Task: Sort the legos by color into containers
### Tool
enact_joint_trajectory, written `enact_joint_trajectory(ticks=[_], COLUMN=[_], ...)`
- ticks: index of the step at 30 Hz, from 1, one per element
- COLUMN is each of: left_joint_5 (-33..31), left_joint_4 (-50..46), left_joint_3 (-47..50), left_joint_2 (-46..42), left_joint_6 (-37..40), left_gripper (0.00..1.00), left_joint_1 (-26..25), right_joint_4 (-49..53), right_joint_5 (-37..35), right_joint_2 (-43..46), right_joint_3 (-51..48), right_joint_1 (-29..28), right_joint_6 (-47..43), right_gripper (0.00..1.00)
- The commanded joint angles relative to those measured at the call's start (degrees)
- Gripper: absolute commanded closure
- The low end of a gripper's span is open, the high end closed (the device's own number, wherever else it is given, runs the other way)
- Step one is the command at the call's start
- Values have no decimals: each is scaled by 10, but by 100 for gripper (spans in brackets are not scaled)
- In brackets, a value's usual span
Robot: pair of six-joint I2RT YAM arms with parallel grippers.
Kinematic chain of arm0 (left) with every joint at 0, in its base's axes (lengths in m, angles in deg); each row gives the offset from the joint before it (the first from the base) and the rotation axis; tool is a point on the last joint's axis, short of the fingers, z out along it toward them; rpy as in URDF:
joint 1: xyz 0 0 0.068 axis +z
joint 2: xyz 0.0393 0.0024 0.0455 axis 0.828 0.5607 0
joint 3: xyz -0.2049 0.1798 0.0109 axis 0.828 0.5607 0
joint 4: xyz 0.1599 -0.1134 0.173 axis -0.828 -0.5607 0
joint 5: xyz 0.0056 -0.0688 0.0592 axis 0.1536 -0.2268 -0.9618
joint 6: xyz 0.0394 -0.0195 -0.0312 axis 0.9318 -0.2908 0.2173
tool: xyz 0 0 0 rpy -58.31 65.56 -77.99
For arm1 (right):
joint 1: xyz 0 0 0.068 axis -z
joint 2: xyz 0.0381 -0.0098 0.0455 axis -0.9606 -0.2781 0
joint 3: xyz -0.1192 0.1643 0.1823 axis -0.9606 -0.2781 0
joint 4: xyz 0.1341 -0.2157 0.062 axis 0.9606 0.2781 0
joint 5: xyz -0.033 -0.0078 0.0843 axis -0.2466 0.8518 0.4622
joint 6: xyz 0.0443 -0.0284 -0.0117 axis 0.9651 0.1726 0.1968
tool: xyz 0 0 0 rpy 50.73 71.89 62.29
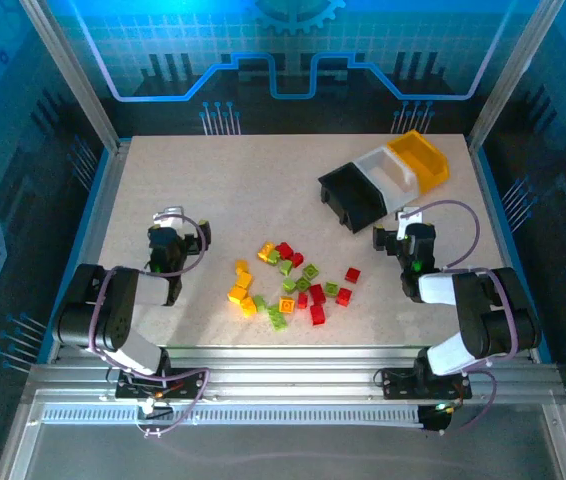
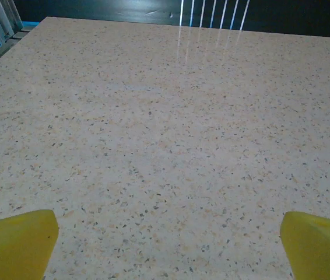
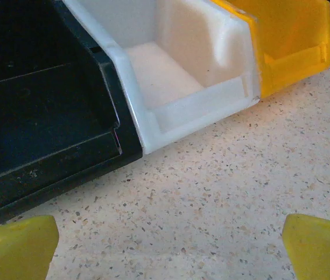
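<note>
Several small red, yellow-orange and lime green legos [image 1: 288, 283] lie scattered in the middle of the table, near its front edge. Three containers stand side by side at the back right: a black bin [image 1: 351, 194] [image 3: 37, 111], a white bin [image 1: 387, 172] [image 3: 171, 76] and a yellow-orange bin [image 1: 421, 158] [image 3: 287, 41]. All three look empty. My left gripper [image 1: 171, 222] [image 2: 168, 245] is open over bare table, left of the legos. My right gripper [image 1: 409, 222] [image 3: 171, 245] is open with nothing between its fingers, just in front of the black and white bins.
The speckled table [image 1: 223, 190] has free room at the back left. Metal frame posts [image 1: 73, 75] and blue enclosure walls border the table on the left, right and back.
</note>
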State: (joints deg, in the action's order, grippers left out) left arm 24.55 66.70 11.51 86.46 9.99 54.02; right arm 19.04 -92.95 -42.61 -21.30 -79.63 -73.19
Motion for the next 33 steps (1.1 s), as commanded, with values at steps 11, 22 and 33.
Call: enact_joint_trajectory(ticks=[11,22,33], left_joint_5=[10,10,-27], left_joint_4=[12,11,-88], left_joint_3=[-8,-9,-2], left_joint_2=[3,3,-139], left_joint_6=[6,6,10], left_gripper=[1,1,1], left_joint_1=[2,2,-12], right_joint_4=[-27,-27,201], right_joint_5=[1,2,-45], right_joint_2=[2,1,85], right_joint_3=[6,7,89], right_joint_1=[2,3,3], right_joint_6=[-7,-7,30], right_gripper=[0,0,0])
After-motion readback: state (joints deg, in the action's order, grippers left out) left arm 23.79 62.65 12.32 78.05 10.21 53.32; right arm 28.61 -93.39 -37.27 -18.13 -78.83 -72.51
